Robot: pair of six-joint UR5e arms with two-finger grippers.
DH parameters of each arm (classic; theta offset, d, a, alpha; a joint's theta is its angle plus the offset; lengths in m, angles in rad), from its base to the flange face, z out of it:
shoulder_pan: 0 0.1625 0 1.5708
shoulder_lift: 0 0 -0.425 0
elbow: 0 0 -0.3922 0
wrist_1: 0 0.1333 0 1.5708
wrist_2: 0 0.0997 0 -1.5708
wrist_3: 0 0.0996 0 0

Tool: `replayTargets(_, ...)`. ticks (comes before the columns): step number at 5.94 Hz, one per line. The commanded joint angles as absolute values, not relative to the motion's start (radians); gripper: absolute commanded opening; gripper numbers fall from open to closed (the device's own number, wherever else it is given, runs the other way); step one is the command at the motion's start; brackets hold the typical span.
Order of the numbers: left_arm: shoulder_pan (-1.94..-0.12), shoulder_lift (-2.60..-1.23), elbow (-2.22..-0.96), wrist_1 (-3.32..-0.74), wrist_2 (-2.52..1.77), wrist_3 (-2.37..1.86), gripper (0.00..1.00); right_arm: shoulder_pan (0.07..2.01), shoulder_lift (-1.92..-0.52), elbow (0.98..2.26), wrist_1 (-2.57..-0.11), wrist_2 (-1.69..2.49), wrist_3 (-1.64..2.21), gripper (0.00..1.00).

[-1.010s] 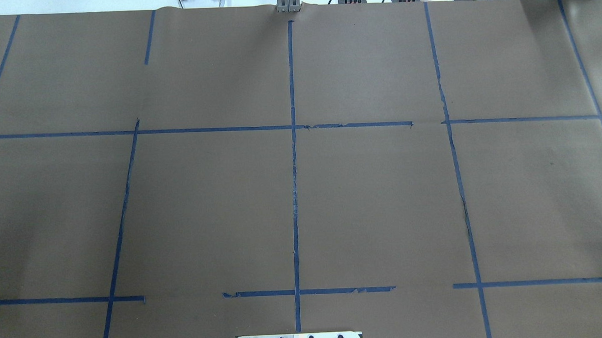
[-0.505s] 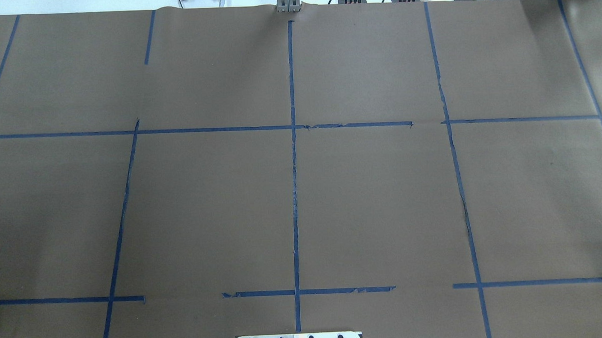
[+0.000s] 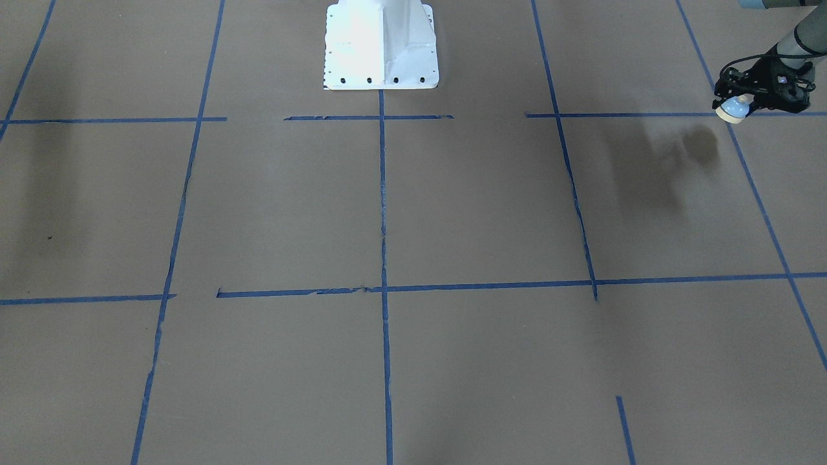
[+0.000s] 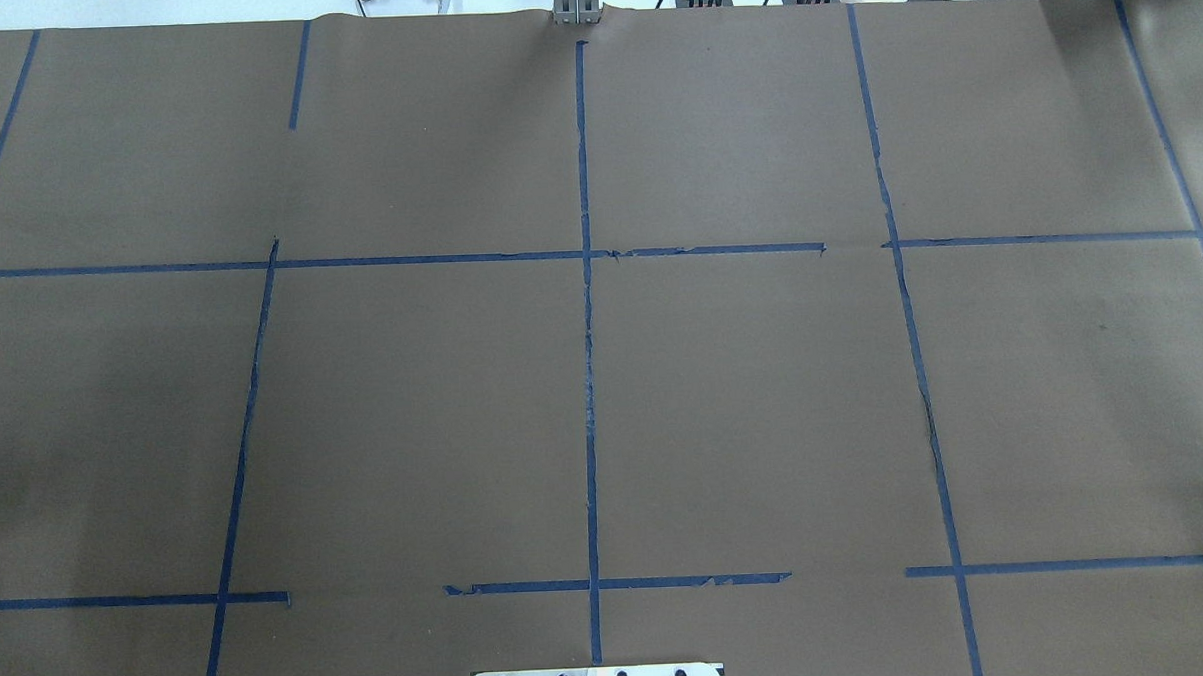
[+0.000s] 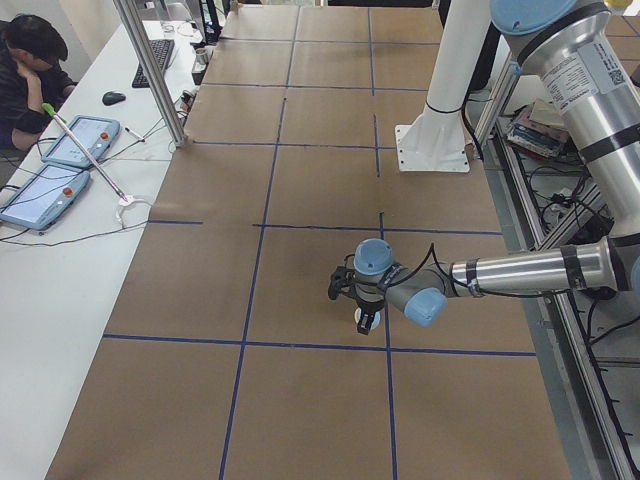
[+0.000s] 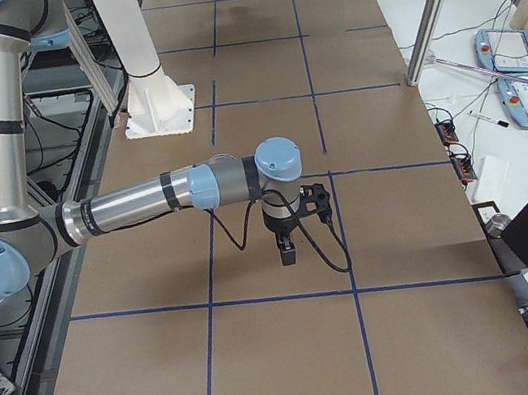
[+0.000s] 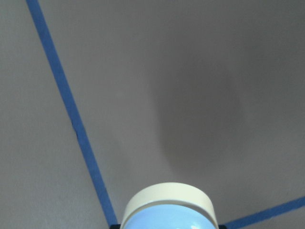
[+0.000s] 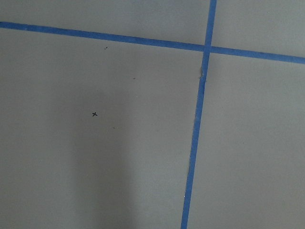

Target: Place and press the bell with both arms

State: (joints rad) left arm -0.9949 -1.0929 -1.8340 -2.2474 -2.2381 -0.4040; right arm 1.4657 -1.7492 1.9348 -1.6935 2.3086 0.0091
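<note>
My left gripper (image 3: 743,103) is shut on the bell (image 3: 731,111) at the far right of the front-facing view, above the brown paper; its shadow falls on the paper below. The bell has a light-blue dome and a cream base rim that points away from the gripper. In the exterior left view the left gripper (image 5: 366,312) holds the bell (image 5: 368,322) just above a blue tape line. The left wrist view shows the bell (image 7: 169,210) at the bottom edge. My right gripper (image 6: 287,252) points down over the paper; I cannot tell whether it is open. The overhead view shows no arm.
Brown paper with a grid of blue tape (image 4: 589,378) covers the table. The white pedestal (image 3: 381,45) stands at the robot's side. A side table with tablets (image 5: 60,165), a metal post (image 5: 150,70) and a seated operator (image 5: 25,55) lie along the far side.
In the overhead view a faint shadow at the left edge has grown darker and wider. No arm or bell shows in it in any of the three frames.
</note>
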Motion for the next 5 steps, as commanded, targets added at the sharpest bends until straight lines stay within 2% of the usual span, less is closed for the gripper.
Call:
replayTargets(1, -1.014, -1.246, -1.989, -1.912, -2.240, -0.410, 0.02, 1.466, -1.767, 1.936, -1.692, 2.306, -0.001, 1.00)
replayTargets(3, -1.009, -1.528, -2.007, -1.618, -2.238, -0.481, 0.02, 1.518, -1.796, 1.936, -1.692, 2.304, -0.006, 1.00)
replayTargets(5, -0.924, -1.868, -1.956, -1.353, -2.221, -0.637, 0.02, 1.517, -1.787, 1.915, -1.692, 2.304, 0.014, 1.00)
